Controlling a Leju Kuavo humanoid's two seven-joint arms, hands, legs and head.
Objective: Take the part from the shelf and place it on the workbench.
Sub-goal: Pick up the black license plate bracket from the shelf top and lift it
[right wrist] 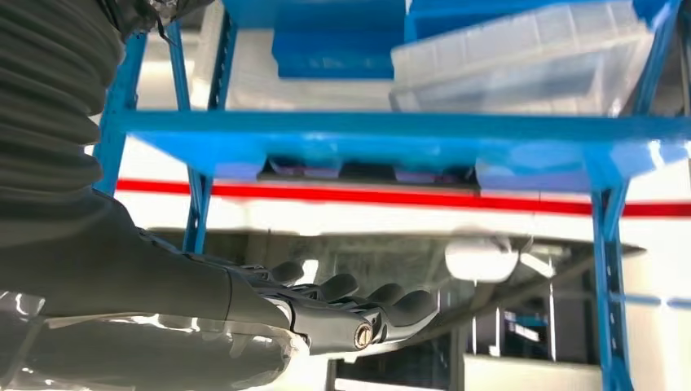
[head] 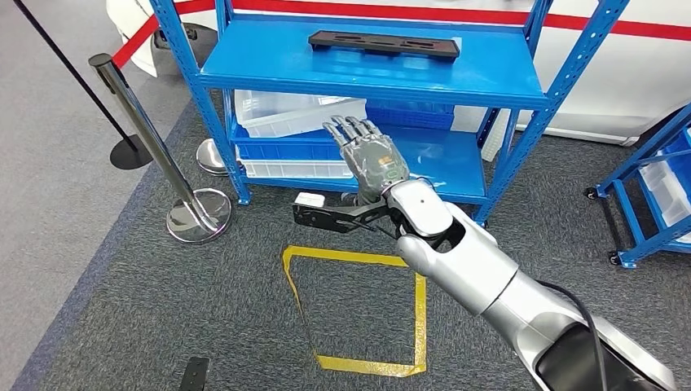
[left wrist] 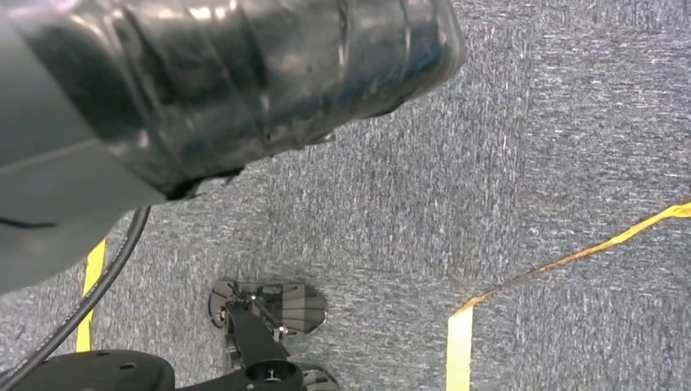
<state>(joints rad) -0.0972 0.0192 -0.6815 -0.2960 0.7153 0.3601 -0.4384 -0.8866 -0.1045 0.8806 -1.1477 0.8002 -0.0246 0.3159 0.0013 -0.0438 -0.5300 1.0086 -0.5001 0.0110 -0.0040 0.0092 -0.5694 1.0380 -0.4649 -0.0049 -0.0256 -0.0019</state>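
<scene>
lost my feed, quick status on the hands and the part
Right hand open, raised short of the shelf. Left hand unseen. Black part untouched on top shelf. Nothing between hand and part.

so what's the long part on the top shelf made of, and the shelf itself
The long black part looks like matte moulded plastic or coated metal; dull, with slots. The blue shelf looks like painted steel: glossy sheen, perforated uprights.
</scene>
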